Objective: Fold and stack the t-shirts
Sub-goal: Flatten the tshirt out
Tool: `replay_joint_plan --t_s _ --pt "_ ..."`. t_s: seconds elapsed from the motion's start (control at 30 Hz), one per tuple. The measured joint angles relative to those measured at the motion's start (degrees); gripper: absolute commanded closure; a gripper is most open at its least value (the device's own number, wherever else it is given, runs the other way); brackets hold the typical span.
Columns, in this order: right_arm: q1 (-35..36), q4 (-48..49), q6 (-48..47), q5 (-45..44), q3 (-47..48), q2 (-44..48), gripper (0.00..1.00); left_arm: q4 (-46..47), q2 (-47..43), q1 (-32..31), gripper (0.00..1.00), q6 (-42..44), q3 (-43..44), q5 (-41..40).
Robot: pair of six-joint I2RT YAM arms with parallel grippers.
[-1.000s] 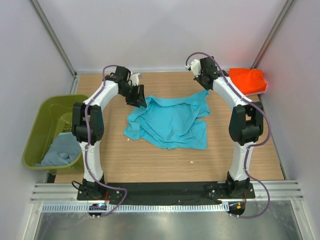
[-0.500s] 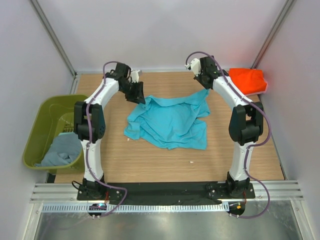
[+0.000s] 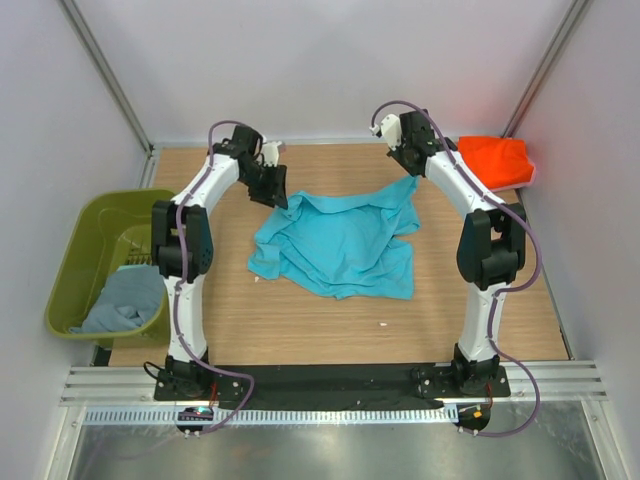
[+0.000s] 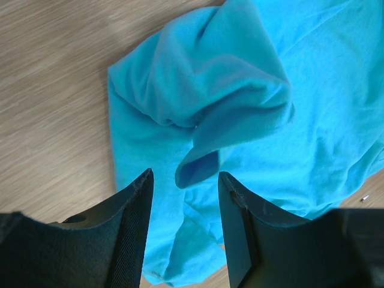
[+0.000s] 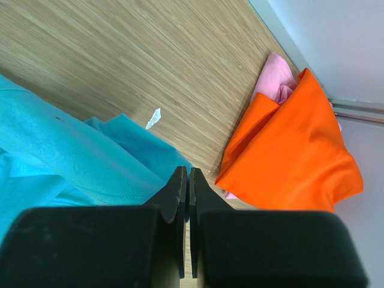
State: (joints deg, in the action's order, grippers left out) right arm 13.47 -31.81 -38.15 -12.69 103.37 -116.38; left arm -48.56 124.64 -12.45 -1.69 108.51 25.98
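- The bright turquoise short-sleeved cloth t-shirt (image 3: 340, 245) is lying crumpled and not yet folded in the middle of the pale wooden table (image 3: 300, 330). Its long run is stretching left to right between my two arms.
- Its far-left corner is bunching into a raised, rolled flap, and the flap's lower end is pointing straight into the gap of my left claw (image 4: 184, 175), just beyond the tips.
- I am holding that left claw's jaws apart with nothing between them, hovering over the cloth. The flap is sitting directly ahead of me, so I am judging that a short straight drop would be bringing cloth between both pads.
- My right claw (image 5: 189, 171) is hanging at the shirt's far-right corner with its jaws pressed together. The cloth is rising to a point right at the tips, so I am reading this as a pinch on that corner — though the contact itself is hiding under my own fingers.
- That is leaving the left claw as the free one, and the nearer one, for the loose left corner.
- Just right of my right claw, a folded orange-red t-shirt (image 5: 294, 162) is resting on a pink t-shirt (image 5: 273, 75) at the table's far-right corner.
- Well off to the left, a dull grey-blue t-shirt (image 3: 125, 300) is lying inside the olive-green plastic bin (image 3: 95, 225) — far from either claw.
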Motion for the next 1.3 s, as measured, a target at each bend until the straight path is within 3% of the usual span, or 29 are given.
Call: replay_joint_plan --t_s 0.57,0.87,1.1,1.3 --pt "0.0 0.0 0.2 -0.2 0.0 0.0 0.99 -0.1 1.7 0.1 0.69 0.7 1.0 1.2" --pt "0.0 0.1 0.2 -0.3 0.0 -0.1 0.99 -0.2 1.8 0.1 1.0 0.7 1.2 2.6" --pt "0.0 0.1 0.9 -1.2 0.2 -0.8 0.99 -2.8 1.8 0.2 1.0 3.2 2.8 1.9" --pt "0.0 0.6 1.7 -3.1 2.3 -0.5 0.99 -7.1 0.0 1.2 1.0 9.7 13.9 -2.4"
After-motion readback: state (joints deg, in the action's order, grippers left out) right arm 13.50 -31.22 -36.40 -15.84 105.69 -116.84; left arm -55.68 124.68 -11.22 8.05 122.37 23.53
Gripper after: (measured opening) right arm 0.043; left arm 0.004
